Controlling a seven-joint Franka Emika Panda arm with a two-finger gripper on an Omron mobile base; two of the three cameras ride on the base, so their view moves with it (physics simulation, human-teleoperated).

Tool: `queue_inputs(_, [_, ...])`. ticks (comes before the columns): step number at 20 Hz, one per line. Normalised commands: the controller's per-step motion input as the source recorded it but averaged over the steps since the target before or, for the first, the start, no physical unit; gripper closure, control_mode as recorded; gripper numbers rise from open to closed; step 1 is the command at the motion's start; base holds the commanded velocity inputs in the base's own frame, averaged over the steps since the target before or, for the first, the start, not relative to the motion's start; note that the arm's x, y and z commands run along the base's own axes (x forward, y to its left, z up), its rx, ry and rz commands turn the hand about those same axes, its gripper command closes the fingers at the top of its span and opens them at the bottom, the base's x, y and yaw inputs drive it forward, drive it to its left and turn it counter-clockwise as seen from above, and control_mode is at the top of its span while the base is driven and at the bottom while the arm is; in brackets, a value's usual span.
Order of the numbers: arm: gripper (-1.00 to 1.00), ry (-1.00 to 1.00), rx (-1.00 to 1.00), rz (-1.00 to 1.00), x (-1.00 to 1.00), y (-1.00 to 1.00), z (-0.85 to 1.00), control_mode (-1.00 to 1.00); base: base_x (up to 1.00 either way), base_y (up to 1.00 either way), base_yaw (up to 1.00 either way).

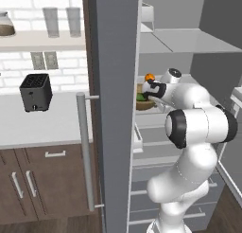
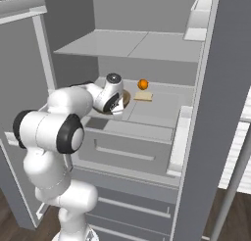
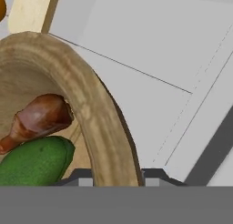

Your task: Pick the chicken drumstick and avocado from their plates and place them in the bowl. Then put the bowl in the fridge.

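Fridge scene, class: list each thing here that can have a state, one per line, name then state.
fridge: door open, shelves exposed
bowl: upright on a fridge shelf, holding both foods
chicken drumstick: inside the bowl, lying beside the avocado
avocado: inside the bowl
gripper: jaws straddling the bowl's rim, one inside, one outside; whether clamped cannot be told
orange fruit: on the same shelf, behind the bowl

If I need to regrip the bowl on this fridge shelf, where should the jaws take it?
Take the bowl by its thick rim wall, one jaw inside and one outside, coming from the open front of the fridge. The hand view shows the rim upright between the jaws, with the drumstick and avocado lying inside, away from that spot.
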Motion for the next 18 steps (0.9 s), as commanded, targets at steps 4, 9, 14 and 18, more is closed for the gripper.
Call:
queue_inputs(4, [1.00,0.00,0.00,0.00,0.56,0.01,-0.06,-1.00,0.00,0.00,0.00])
queue_inputs(9, [-1.00,-0.02,0.00,0.00,0.15,0.04,-0.11,-1.00,0.00,0.00,0.00])
queue_inputs(14, [-1.00,-0.13,0.00,0.00,-0.15,0.00,0.13,-1.00,0.00,0.00,0.00])
queue_inputs(18, [-1.00,-0.08,0.02,0.00,-0.56,-0.05,0.44,-1.00,0.00,0.00,0.00])
